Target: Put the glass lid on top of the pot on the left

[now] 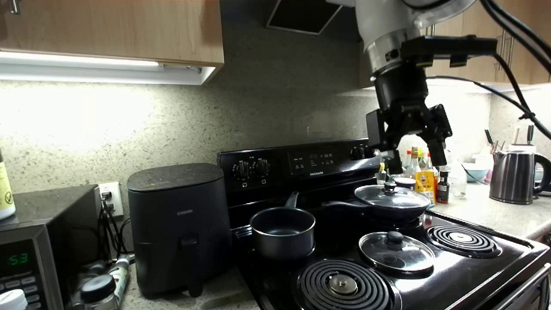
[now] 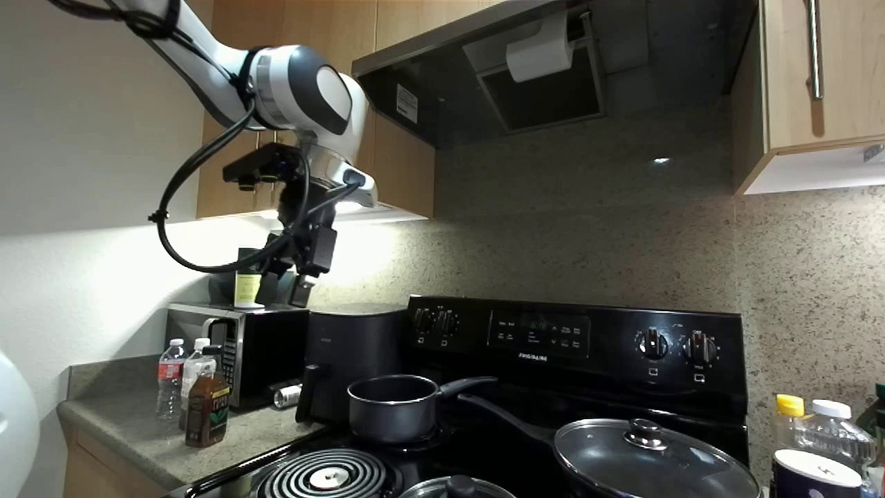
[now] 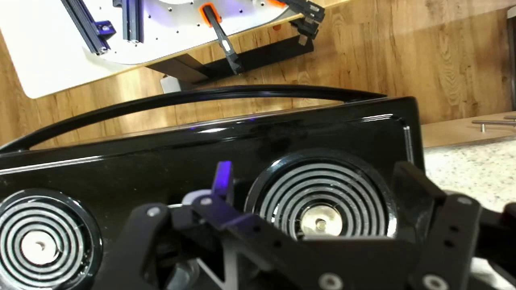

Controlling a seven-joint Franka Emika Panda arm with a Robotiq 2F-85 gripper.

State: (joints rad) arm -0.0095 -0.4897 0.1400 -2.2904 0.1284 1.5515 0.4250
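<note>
The glass lid [image 1: 402, 257], see-through with a metal rim and black knob, lies flat on the black stovetop between the burners. In an exterior view only its top edge [image 2: 439, 488] shows. The pot [image 1: 282, 242], deep and grey with a long handle, stands uncovered on the back burner beside the air fryer; it also shows in an exterior view [image 2: 391, 420]. My gripper [image 1: 416, 162] hangs high above the stove, also seen in an exterior view [image 2: 283, 292]. In the wrist view its fingers [image 3: 315, 177] are wide apart with nothing between them. The pot is out of the wrist view.
A dark pan [image 1: 389, 212] with its own larger glass lid [image 2: 657, 465] sits on the other back burner. A tall air fryer [image 1: 181, 232] stands beside the pot. Bottles [image 1: 424, 183] and a kettle [image 1: 512, 176] stand on the counter. A range hood [image 2: 442, 90] hangs overhead.
</note>
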